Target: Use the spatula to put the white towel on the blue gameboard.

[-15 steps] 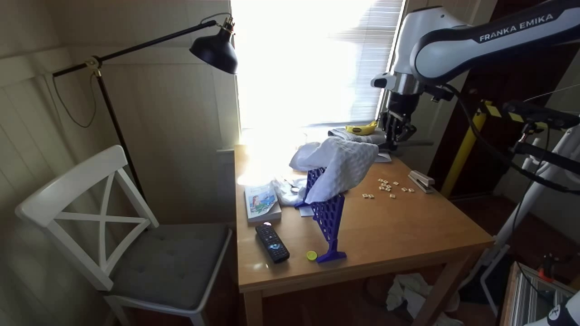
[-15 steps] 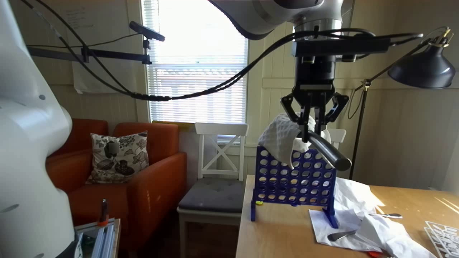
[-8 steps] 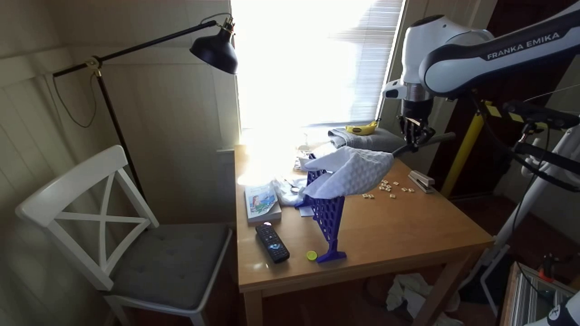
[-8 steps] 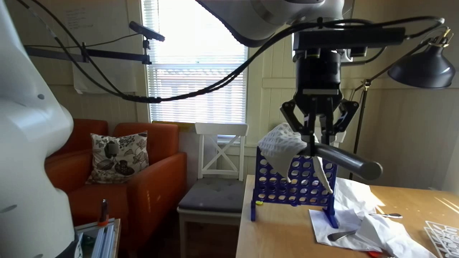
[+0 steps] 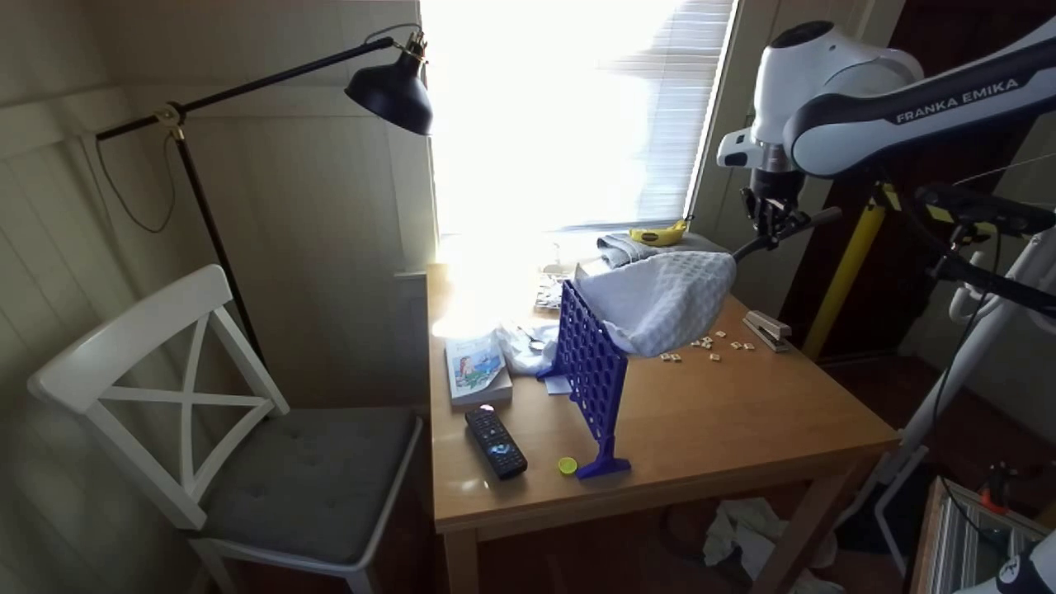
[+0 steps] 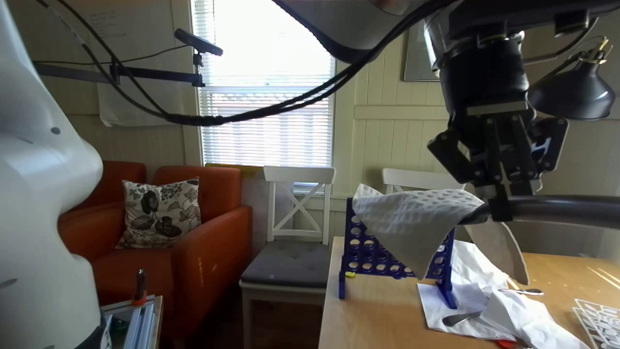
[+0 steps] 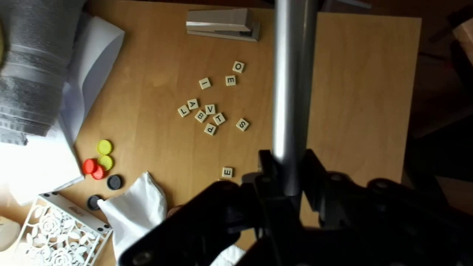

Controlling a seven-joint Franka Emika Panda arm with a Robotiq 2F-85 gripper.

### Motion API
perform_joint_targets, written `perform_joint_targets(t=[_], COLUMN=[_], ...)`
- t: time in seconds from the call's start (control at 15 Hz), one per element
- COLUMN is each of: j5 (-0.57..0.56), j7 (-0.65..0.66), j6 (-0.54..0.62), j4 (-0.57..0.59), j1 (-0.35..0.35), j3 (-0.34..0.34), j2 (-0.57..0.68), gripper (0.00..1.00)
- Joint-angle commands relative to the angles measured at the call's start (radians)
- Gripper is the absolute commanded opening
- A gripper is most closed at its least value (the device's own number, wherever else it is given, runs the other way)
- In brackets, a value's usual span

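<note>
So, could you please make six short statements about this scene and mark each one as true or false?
1. The gripper holds the spatula. True.
2. The blue gameboard stands upright on the table. True.
3. The white towel lies flat on the table. False: the white towel hangs over the spatula.
4. The banana is on the book. False: the banana lies on a grey towel.
5. The stapler and the letter tiles are on the table. True.
6. The remote control is white. False: the remote control is black.
</note>
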Motion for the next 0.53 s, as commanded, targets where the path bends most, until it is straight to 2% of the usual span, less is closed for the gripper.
perform_joint_targets(t=[0.0, 0.13, 0.2, 0.27, 0.47], j5=[-0.039, -0.002, 0.004, 0.016, 0.085], j7=[-0.116, -0.214, -0.108, -0.134, -0.145], j6=[0.087, 0.146, 0.135, 0.163, 0.133], j4=[0.016, 0.028, 0.026, 0.029, 0.088], j1=[-0.022, -0.025, 0.039, 0.045, 0.119], j3=[-0.030, -0.052, 0.034, 0.036, 0.111], j2=[-0.026, -0.044, -0.043, -0.051, -0.042], gripper=[0.06, 0.06, 0.06, 0.06, 0.06])
